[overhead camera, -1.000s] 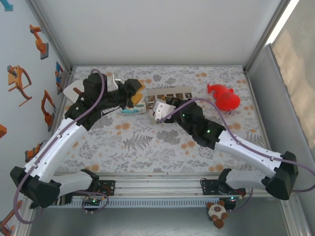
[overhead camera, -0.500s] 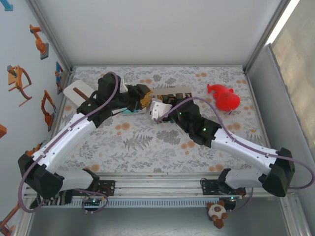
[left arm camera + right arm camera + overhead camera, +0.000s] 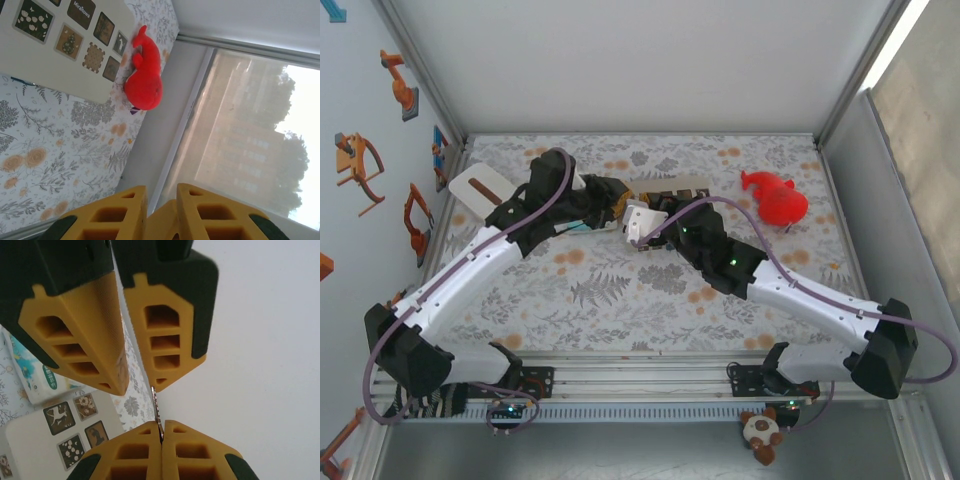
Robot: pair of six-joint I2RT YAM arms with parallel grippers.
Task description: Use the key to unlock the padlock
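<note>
Near the counter's point(image 3: 620, 292) far edge, the right hand point(image 3: 162, 426) pinches a thin silver metal key point(image 3: 157, 402), its long axis aimed into the left hand point(image 3: 138, 389), whose fingers stand slightly parted, one seemingly touching it.

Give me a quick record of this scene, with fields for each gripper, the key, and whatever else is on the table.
right gripper: shut on the key
key: thin metal blade sticking out past the right fingertips
left gripper: jaws narrowly apart, fingertips right at the key's free end
other items: red toy, picture card, tissue pack
surface: floral cloth
</note>
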